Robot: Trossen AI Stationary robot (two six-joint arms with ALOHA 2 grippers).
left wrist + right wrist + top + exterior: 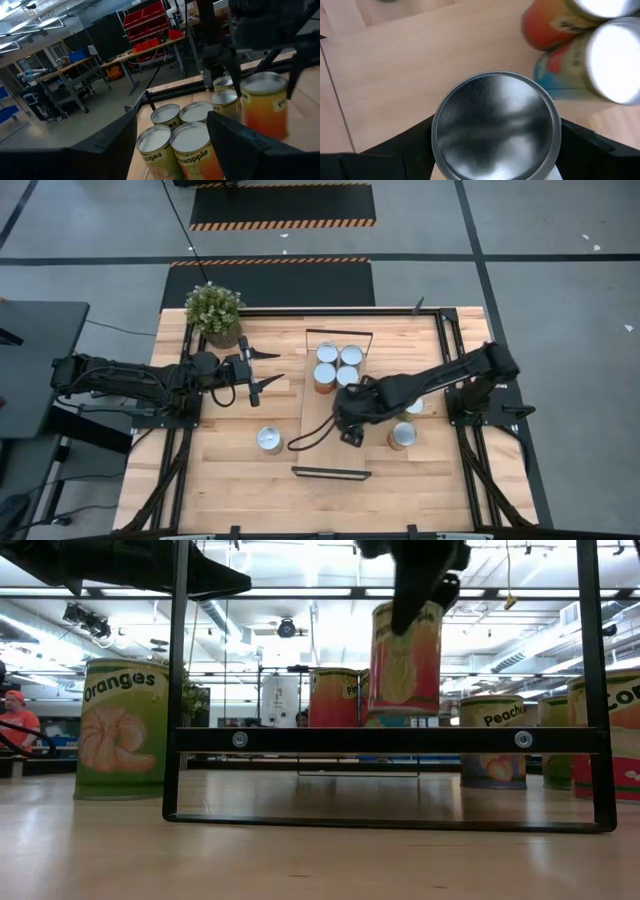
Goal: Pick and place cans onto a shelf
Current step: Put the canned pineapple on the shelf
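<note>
The light-wood shelf point(328, 452) lies along the middle of the table, with a black wire rail at its near end point(390, 740). Several cans point(338, 364) stand in a block at its far end and also show in the left wrist view point(182, 142). My right gripper point(351, 427) is shut on a red and yellow can point(405, 655) above the shelf's middle. My left gripper point(262, 372) is open and empty, hovering left of the shelf, pointing toward the cans. My right gripper pinches the can between its two fingers point(395, 145), on opposite sides of the side wall just below the shiny top rim point(440, 145). The fingers come from above, pointing down. The can point(265, 105) hangs about upright, lifted clear of the shelf.
An Oranges can point(270, 439) stands on the table left of the shelf's near half. Three more cans point(402, 436) point(415, 406) stand right of the shelf. A potted plant point(215, 310) is at the far left corner.
</note>
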